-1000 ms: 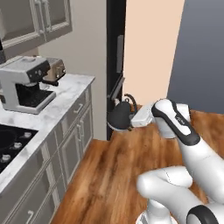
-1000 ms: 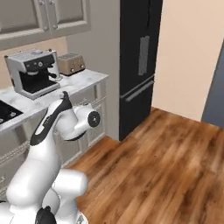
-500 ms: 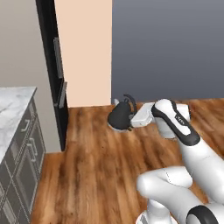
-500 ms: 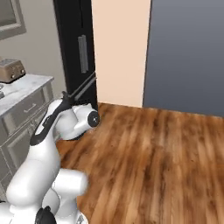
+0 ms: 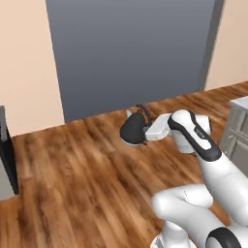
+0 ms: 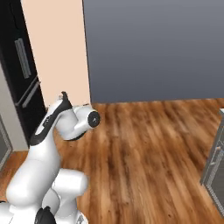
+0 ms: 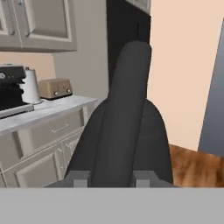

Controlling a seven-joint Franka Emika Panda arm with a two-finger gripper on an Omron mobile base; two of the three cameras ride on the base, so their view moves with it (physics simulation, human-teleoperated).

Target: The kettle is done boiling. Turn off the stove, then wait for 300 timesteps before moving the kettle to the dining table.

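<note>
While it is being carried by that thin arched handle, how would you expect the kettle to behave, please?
The kettle hangs in mid-air over the wood floor, with the gripper shut on its handle, so it may swing or tilt. Its broad cone body looks rigid and should sit stably once set down. The smooth, narrow handle could slip.

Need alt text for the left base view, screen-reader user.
The white arm's gripper is shut on the arched handle of a dark grey kettle, carried in the air above a wood plank floor. Behind are a grey wall panel and peach walls.
</note>
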